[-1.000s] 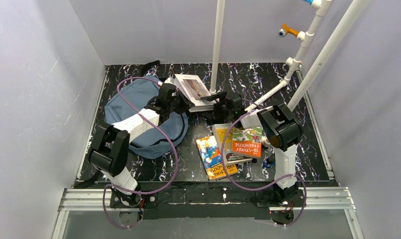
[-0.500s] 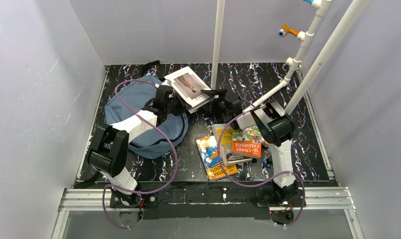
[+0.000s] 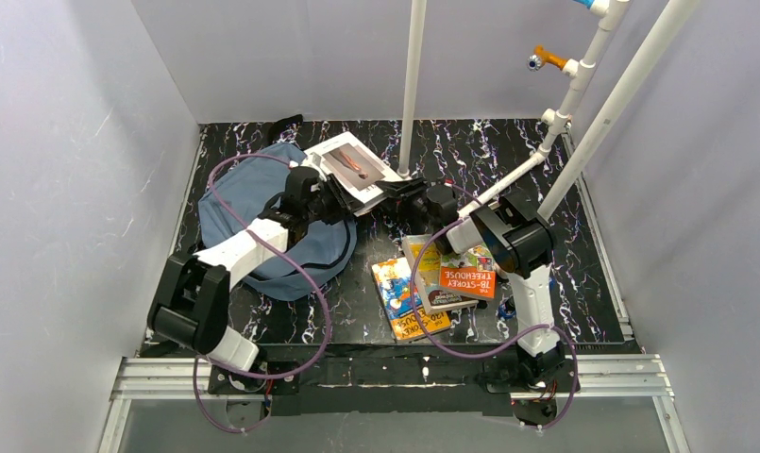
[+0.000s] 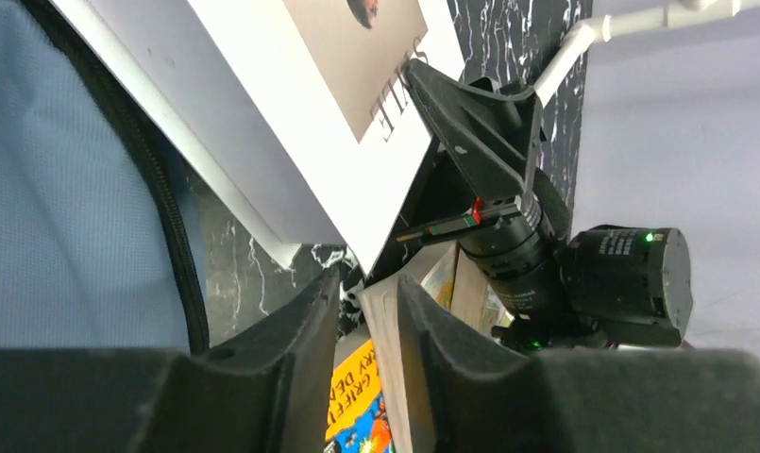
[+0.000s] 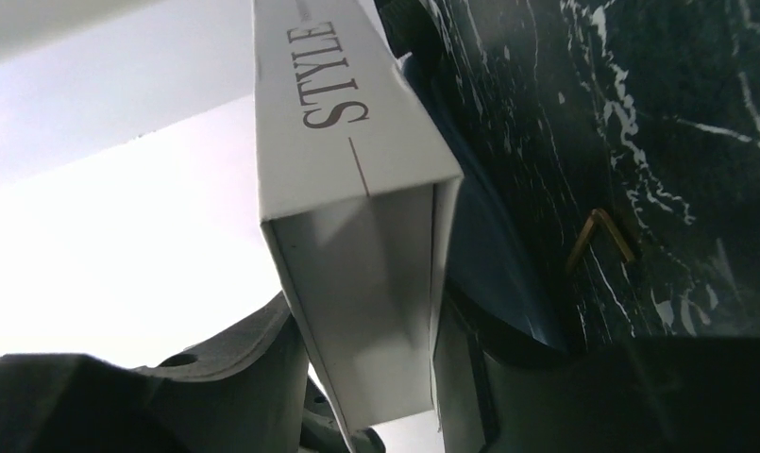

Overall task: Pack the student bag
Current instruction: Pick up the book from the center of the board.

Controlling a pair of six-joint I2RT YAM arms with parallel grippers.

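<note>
Table (image 3: 546,170): black surface with white marbling; carries all items.
Student bag (image 3: 239,193): slate-blue backpack lying at the far left of the table, partly under the left arm; black zipper trim visible in the left wrist view.
Book stack (image 3: 437,278): colourful paperbacks near the table centre, just right of the bag; the orange top cover reads "Treehouse".
White book (image 3: 347,168): volume marked "STYLE", tilted over the bag's far right corner, between both grippers.
Right gripper (image 5: 362,321): jaws roughly half-spread, pressed against both faces of the White book at its spine end.
Left gripper (image 4: 368,293): jaws narrowly parted with nothing between them.
</note>
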